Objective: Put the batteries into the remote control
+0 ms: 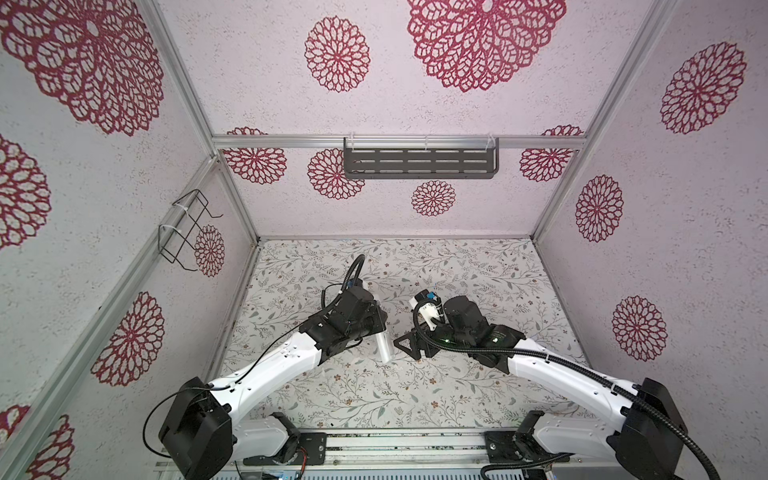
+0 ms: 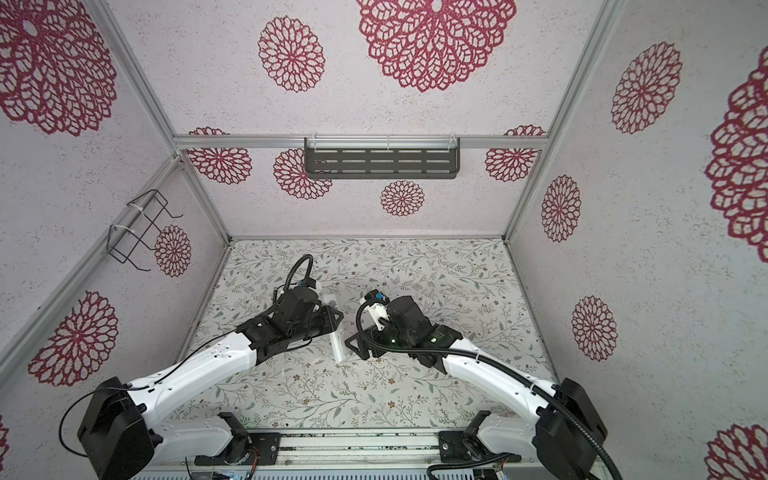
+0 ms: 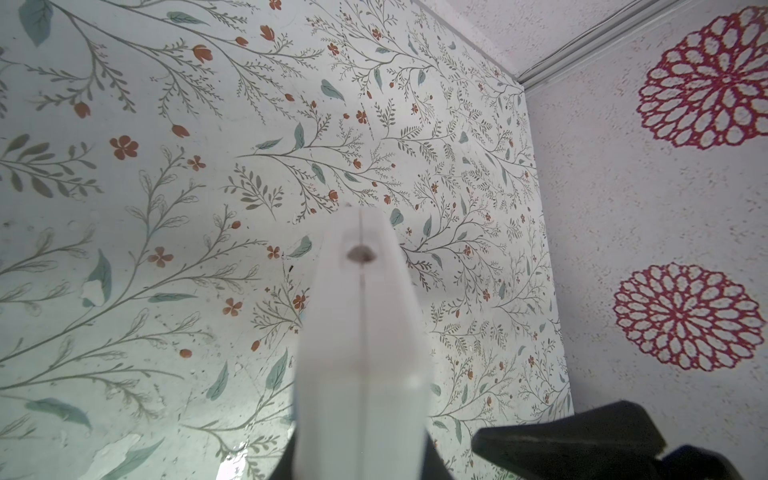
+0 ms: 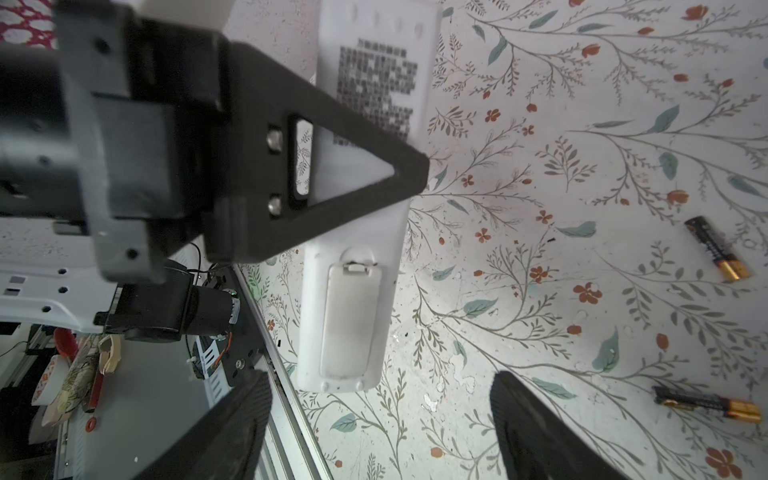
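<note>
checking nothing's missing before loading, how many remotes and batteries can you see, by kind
remote: 1
batteries: 2
total: 3

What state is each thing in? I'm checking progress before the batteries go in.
remote control: gripped by left gripper, back side up.
battery cover: closed, in place.
batteries: both loose on the table, apart.
left gripper: shut on remote control.
right gripper: open, empty, near the cover end.
</note>
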Available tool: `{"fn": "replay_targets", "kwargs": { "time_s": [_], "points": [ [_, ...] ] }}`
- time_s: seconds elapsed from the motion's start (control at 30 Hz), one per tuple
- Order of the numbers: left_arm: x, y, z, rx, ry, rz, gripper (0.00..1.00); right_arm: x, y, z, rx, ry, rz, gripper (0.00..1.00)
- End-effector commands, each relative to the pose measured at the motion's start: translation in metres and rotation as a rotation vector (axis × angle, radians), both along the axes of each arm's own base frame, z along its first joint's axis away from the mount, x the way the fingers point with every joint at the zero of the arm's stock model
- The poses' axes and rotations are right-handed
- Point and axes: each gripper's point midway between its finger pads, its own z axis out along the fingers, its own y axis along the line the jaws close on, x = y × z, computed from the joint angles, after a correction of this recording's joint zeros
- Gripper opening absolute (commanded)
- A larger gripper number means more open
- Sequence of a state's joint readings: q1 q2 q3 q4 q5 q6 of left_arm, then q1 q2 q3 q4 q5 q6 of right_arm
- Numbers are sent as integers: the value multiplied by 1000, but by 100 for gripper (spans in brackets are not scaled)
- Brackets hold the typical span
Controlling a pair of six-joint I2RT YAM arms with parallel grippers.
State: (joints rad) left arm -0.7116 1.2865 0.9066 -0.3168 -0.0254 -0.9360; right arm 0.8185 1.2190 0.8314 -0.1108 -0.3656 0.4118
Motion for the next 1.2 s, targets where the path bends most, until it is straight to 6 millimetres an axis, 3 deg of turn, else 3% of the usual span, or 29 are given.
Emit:
{"fn": "replay_targets", "kwargs": {
  "time_s": [0.0,0.63,1.17],
  "points": [
    [7,-5,14,-6,-39,18,6,2,11,14,67,-4,19,86],
    [2,-11,15,50,-74,-23,5,11,28,2,120,69,-1,85],
    [0,-16,23,30,-106,-44,5,9,33,-4,150,102,20,72]
  ]
}}
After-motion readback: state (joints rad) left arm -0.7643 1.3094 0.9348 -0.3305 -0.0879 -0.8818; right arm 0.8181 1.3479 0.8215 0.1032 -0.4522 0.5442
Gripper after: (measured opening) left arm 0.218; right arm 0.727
